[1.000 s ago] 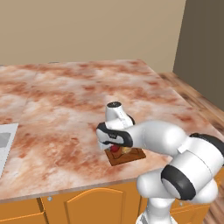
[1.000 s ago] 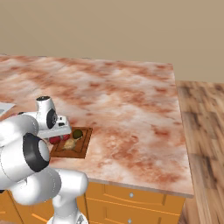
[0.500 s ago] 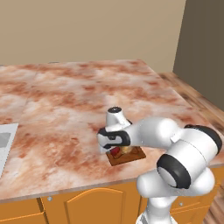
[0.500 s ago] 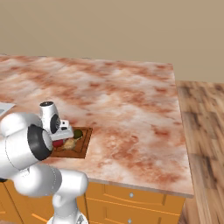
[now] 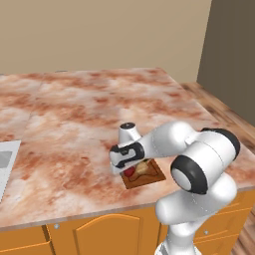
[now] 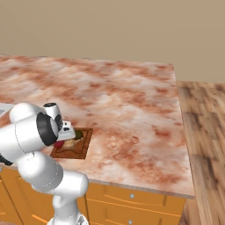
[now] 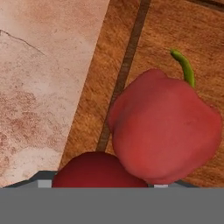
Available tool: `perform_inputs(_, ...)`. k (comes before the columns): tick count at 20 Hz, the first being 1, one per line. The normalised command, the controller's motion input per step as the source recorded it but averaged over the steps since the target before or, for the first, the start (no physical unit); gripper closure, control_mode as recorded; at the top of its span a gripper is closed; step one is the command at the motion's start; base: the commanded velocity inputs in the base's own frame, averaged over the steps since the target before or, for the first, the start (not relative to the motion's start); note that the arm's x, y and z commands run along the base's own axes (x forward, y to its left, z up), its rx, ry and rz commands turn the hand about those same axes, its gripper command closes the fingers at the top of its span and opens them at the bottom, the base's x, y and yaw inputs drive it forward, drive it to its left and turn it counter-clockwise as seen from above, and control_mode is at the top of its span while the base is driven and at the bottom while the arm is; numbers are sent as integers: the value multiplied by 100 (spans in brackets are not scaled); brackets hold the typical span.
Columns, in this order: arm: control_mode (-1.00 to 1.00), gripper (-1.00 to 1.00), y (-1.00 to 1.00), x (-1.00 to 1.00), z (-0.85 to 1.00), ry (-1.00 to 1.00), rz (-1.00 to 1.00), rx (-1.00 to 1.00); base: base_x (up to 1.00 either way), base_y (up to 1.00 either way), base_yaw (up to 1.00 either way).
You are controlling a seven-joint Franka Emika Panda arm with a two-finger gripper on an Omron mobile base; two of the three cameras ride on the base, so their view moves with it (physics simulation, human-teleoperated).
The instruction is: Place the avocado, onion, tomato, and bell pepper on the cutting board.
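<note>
The gripper [image 5: 130, 169] sits low over the near-left part of the flat rectangular dark-brown wooden cutting board [image 5: 154, 175], with the white hand housing above it; its fingers are hidden behind the hand in both base views and show only along the bottom edge of the hand view, so it cannot be told how far the gripper is open or whether it holds anything. Directly in front of the hand camera lies the red bell pepper [image 7: 164, 133], a lumpy, glossy body with a short curved green stem at its upper end, resting on the board. Touching its lower-left side in the hand view is the smooth, round dark-red tomato [image 7: 99, 171], cut off by the gripper at the bottom of that view. A thin groove line runs inside the rim of the cutting board, parallel to the edge that meets the bench. In the left base view a red item shows just under the hand, with the pale tan-yellow onion [image 5: 143, 168] beside it on the board. In the right base view the small dark olive-green avocado [image 6: 78, 134] rests on the board near its far edge, just beyond the hand. The board lies near the front edge of the marbled pink-brown stone bench [image 5: 74, 119], above orange-wood cabinet doors [image 5: 99, 234].
</note>
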Motion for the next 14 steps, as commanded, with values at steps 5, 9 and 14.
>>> perform_inputs(5,-100,-100,-15,0,-14,0,0,0,0,0,0)
perform_inputs(9,-100,-100,-35,0,0,0,0,0,0,0,0)
perform_inputs(14,-100,-100,-23,0,0,0,0,0,0,0,0)
